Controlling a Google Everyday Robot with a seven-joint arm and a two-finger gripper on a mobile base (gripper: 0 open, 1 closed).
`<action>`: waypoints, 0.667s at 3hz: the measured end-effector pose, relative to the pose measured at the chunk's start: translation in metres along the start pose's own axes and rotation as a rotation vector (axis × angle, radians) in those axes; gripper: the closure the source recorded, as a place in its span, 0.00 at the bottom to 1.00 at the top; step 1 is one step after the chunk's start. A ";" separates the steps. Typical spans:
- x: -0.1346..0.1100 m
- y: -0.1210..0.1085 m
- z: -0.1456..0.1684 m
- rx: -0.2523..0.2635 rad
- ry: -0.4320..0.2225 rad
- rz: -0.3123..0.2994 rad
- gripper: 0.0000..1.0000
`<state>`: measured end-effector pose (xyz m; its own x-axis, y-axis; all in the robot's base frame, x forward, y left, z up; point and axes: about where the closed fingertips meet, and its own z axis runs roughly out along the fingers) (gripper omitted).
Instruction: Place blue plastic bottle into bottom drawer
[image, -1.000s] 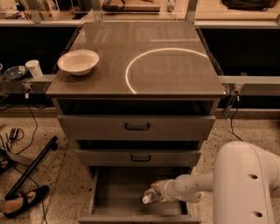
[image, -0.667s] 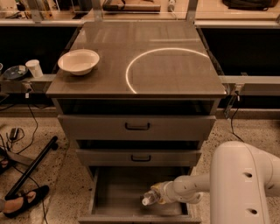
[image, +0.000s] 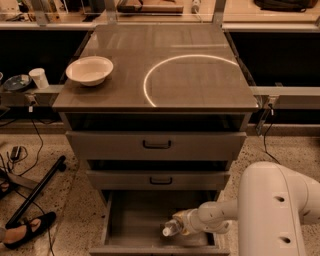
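The bottom drawer (image: 130, 220) is pulled out, showing its flat grey inside. The blue plastic bottle (image: 173, 227) is inside it toward the right front, lying tilted with its white cap pointing left and down. My gripper (image: 184, 223) reaches in from the right and is opening around the bottle's body, just above or on the drawer floor; I cannot tell which. My white arm fills the lower right.
A white bowl (image: 89, 70) sits on the cabinet top's left side. The two upper drawers (image: 157, 145) stick out slightly above the open one. A pole (image: 35, 192) and a shoe (image: 27, 229) lie on the floor at left.
My arm has shifted slightly left and lower in the drawer. The bottle stays in the gripper at nearly the same spot.
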<state>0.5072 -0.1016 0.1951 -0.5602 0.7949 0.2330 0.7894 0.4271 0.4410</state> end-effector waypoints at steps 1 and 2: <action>0.000 0.000 0.000 0.000 0.000 0.000 0.51; 0.000 0.000 0.000 0.000 0.000 0.000 0.28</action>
<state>0.5072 -0.1015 0.1950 -0.5603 0.7949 0.2330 0.7894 0.4271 0.4410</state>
